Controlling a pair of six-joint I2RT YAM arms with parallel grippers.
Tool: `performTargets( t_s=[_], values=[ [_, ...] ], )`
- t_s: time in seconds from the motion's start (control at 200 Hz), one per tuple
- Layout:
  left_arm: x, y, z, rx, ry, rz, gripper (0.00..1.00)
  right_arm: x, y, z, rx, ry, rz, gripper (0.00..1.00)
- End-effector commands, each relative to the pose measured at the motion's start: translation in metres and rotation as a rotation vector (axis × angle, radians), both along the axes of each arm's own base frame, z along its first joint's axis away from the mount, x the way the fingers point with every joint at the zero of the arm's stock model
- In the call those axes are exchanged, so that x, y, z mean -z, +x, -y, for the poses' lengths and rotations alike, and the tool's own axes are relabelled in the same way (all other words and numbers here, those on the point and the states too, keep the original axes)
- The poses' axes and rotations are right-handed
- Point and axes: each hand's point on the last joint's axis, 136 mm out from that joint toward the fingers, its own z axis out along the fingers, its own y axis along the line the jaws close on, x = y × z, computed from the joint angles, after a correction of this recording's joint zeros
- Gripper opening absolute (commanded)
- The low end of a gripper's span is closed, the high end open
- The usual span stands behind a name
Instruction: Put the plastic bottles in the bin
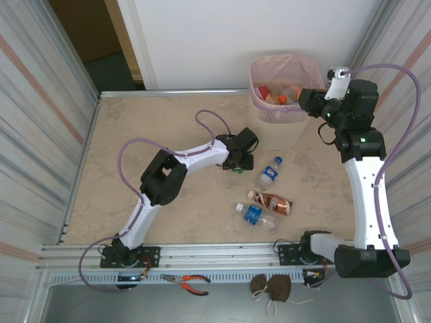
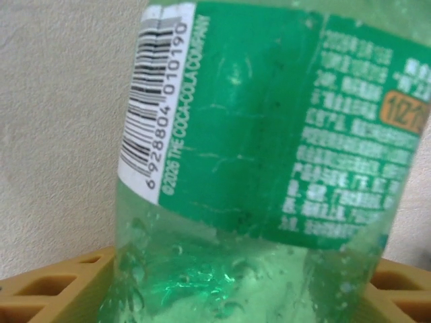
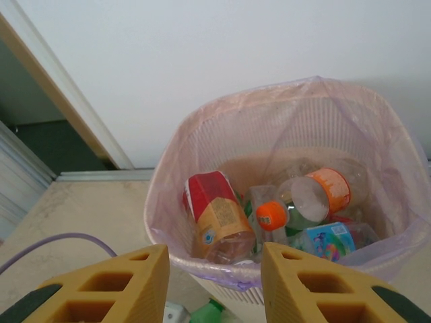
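Observation:
A green bottle [image 2: 256, 134] with a green label and a barcode lies between my left gripper's [image 2: 242, 289] yellow fingers [image 2: 54, 289], which are closing on it. From above, that gripper [image 1: 237, 163] sits low at mid-table with a bit of green bottle [image 1: 237, 169] under it. Three more plastic bottles lie to its right: a clear one with a blue label [image 1: 269, 173], a brown one [image 1: 271, 202] and a blue-labelled one [image 1: 254, 215]. The pink-lined bin [image 1: 276, 116] stands at the back right and holds several bottles [image 3: 215, 215]. My right gripper [image 3: 215, 269] hovers open and empty at its near rim [image 3: 202, 259].
Red-handled pliers [image 1: 188, 281] and a brown pouch [image 1: 271, 288] lie on the metal rail in front of the arm bases. Ribbed walls close in both sides of the table. A purple cable [image 1: 209, 121] loops over the left arm.

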Motion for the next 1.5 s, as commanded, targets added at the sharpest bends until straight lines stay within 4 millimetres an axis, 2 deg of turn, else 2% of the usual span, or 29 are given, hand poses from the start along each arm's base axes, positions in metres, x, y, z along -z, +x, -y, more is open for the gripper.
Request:
performTargets(
  t_s=[0.0,0.205,0.346,0.531,0.546,0.561,0.706,0.887,1.022,1.112,1.368,1.493],
  values=[
    [-0.006,-0.008,-0.004,0.022,0.01,-0.014,0.67,-0.002,-0.004,-0.001,-0.007,0.035,0.002,0.39],
    [-0.011,-0.007,-0.005,0.024,0.012,-0.001,0.63,-0.002,-0.003,-0.002,-0.01,0.045,0.002,0.38],
    [-0.021,-0.004,-0.009,0.037,0.019,0.036,0.6,-0.002,-0.003,-0.003,-0.013,0.048,0.003,0.38],
    [-0.046,-0.001,-0.026,0.059,0.042,0.145,0.57,-0.002,-0.003,-0.006,-0.022,0.053,0.002,0.38],
    [-0.043,-0.002,-0.028,0.063,0.048,0.149,0.57,-0.003,-0.003,-0.006,-0.023,0.055,0.002,0.38],
    [-0.054,-0.001,-0.028,0.064,0.03,0.174,0.57,-0.002,-0.002,-0.007,-0.024,0.055,0.0,0.38],
    [-0.086,-0.007,-0.032,0.142,-0.042,0.294,0.56,-0.003,-0.004,-0.013,-0.049,0.08,-0.005,0.38],
    [-0.142,-0.019,-0.034,0.289,-0.158,0.504,0.56,-0.005,-0.011,-0.029,-0.112,0.15,-0.033,0.38],
    [-0.189,-0.04,-0.027,0.476,-0.261,0.658,0.56,-0.007,-0.019,-0.048,-0.172,0.22,-0.074,0.43],
    [-0.213,-0.057,-0.022,0.593,-0.318,0.732,0.56,-0.007,-0.025,-0.064,-0.224,0.25,-0.106,0.47],
    [-0.268,-0.082,-0.02,0.727,-0.427,0.886,0.54,-0.001,-0.038,-0.095,-0.304,0.338,-0.203,0.55],
    [-0.284,-0.086,-0.019,0.74,-0.456,0.919,0.54,-0.002,-0.044,-0.109,-0.352,0.364,-0.24,0.58]
  ],
)
